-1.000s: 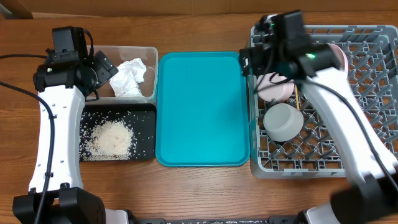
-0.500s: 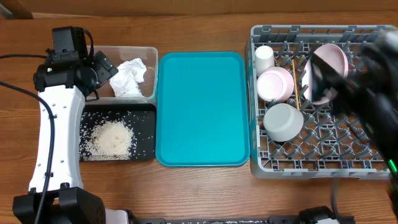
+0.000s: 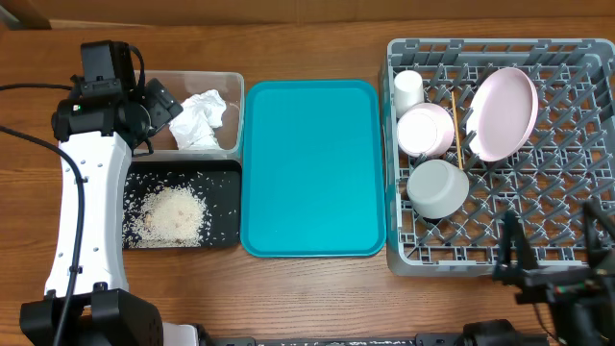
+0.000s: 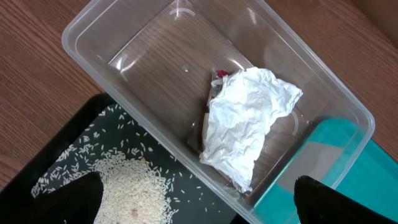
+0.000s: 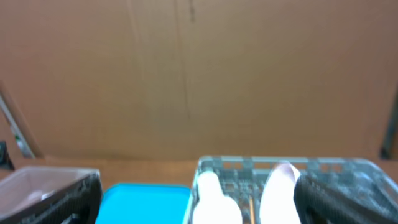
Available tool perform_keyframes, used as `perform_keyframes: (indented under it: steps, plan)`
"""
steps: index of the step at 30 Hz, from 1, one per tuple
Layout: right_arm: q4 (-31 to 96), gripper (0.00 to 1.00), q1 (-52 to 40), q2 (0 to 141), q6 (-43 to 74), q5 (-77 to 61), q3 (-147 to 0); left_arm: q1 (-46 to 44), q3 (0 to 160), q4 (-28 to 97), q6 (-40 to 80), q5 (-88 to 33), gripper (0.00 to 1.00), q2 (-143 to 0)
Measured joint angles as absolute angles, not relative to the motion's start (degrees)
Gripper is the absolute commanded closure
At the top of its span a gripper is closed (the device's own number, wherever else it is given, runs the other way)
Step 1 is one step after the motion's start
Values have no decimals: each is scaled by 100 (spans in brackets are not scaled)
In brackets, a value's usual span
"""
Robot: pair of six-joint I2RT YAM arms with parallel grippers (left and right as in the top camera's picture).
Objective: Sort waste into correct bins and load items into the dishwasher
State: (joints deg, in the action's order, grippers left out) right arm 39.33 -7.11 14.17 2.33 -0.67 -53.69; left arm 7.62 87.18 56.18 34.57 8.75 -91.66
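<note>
Wooden table (image 3: 307, 298), tissue (image 3: 200, 120) beside left hand (image 3: 159, 113)

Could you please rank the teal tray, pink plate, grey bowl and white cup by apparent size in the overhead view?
Largest to smallest:
teal tray
pink plate (leaning in the rack, so foreshortened)
grey bowl
white cup

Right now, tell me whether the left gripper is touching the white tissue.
Apart. Left wrist view: the left gripper has its fingers at the lower corners, with visible gaps to the white tissue.
</note>
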Motion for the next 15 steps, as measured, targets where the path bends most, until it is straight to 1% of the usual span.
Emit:
perform_keyframes:
  steps: [3,8,12,15]
  plan:
    - [2995,0,-711,1072,259,-263,-4355,762,8718,5618,3459,873,0,-9166]
    - [1061,0,-711,607,298,-523,-2694,762,8718,5618,3459,873,0,-9166]
    - [21,0,-711,132,303,-598,-1594,762,8718,5621,3459,873,0,-9168]
    - [-534,0,-714,91,307,-617,-1004,762,8718,5618,3459,873,0,-9168]
